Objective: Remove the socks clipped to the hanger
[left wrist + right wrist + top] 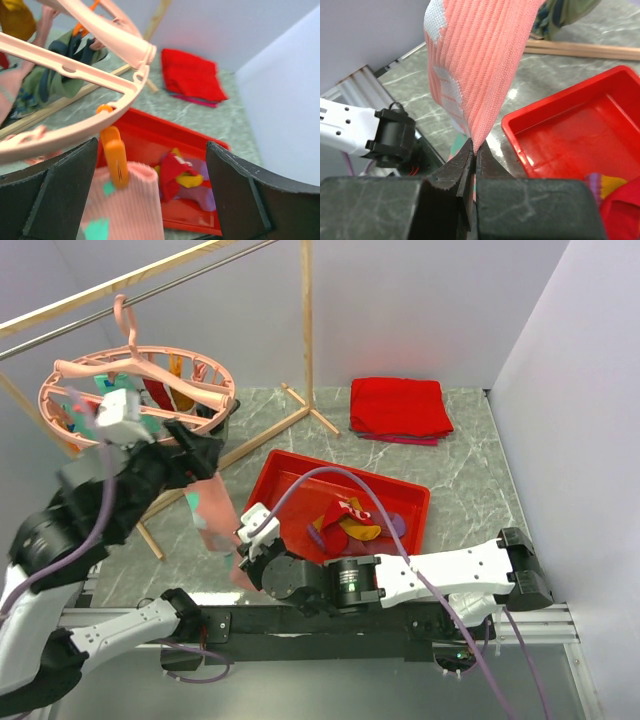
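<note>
The round pink hanger [128, 390] hangs from the metal bar at the far left, with several socks clipped round it. A pink sock with teal patches [212, 512] hangs from an orange clip [116, 159] on the ring [95, 37]. My left gripper [203, 453] is open, its fingers [62, 187] wide on either side of that clip and the sock's cuff [135, 205]. My right gripper [243, 558] is shut on the lower end of the same pink sock [477, 65], pinched between the fingertips [474, 152]. Several loose socks [352, 522] lie in the red tray [408, 492].
A folded red cloth [398, 408] lies at the back right. The wooden rack's legs [300, 405] and metal bar [190, 275] stand behind the hanger. The tray's near corner [520, 130] sits just right of my right gripper. The white walls close in at the right.
</note>
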### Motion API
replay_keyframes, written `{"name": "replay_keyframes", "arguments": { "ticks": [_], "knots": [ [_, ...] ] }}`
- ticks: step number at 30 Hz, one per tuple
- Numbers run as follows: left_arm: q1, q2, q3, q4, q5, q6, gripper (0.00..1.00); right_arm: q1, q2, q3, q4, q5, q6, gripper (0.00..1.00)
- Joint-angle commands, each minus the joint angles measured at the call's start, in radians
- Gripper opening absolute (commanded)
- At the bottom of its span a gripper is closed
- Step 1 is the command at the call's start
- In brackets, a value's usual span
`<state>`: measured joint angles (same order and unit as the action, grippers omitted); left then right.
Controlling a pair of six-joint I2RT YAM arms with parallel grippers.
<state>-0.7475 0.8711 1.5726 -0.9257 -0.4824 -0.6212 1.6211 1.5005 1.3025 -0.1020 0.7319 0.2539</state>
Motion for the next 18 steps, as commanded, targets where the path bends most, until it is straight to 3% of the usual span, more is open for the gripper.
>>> {"name": "replay_keyframes", "arguments": {
  "ticks": [1,8,12,18],
  "knots": [
    [0.007,-0.072,0.046,0.002,0.085,-0.017,0.94,-0.033,-0.071,-0.006,0.025,-0.144,0.054,0.00],
    [0.007,-0.185,-0.025,-0.018,0.251,-0.051,0.94,-0.061,-0.088,0.035,0.009,-0.259,0.065,0.00],
    [0.005,-0.288,-0.129,0.001,0.323,-0.098,0.92,-0.105,-0.083,0.083,-0.010,-0.345,0.103,0.00],
    [0.005,-0.461,-0.287,0.022,0.401,-0.195,0.97,-0.173,-0.075,0.159,-0.030,-0.488,0.166,0.00]
  ]
}}
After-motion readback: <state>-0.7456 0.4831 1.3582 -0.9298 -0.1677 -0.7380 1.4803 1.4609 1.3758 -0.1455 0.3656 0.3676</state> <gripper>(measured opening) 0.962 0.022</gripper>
